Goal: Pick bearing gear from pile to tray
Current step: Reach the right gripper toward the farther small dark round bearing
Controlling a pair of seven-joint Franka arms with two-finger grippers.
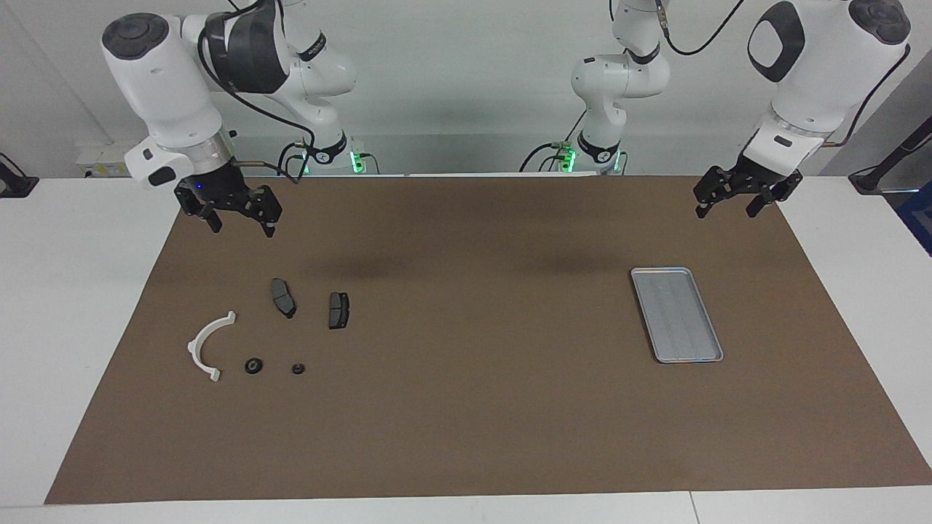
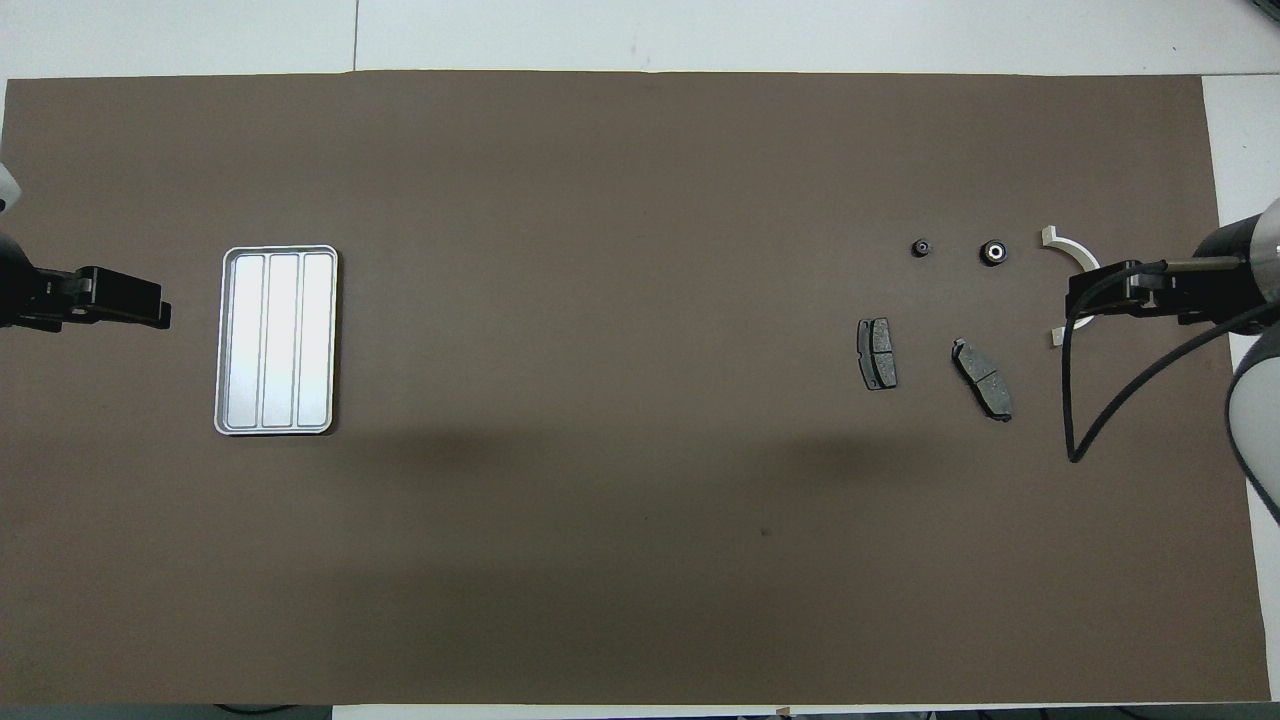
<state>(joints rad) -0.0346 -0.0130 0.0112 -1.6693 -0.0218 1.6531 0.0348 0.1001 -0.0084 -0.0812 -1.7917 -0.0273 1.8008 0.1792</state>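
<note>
With my right gripper (image 1: 237,218) open at the frame's upper left, I could mistake the smaller black piece (image 1: 298,369) for the bearing gear (image 1: 253,366) at lower left.

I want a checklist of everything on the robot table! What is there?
Surface: brown mat over a white table.
Job's things: silver tray, nothing in it; two small black round parts.
Clutter: white curved arc; two dark grey pads.
Grippers: right gripper up over the mat near the pile, jaws open, holding nothing; left gripper up over the mat near the tray, likewise.
Cables: black cable hanging by the right arm.
Surroundings: pale wall.
</note>
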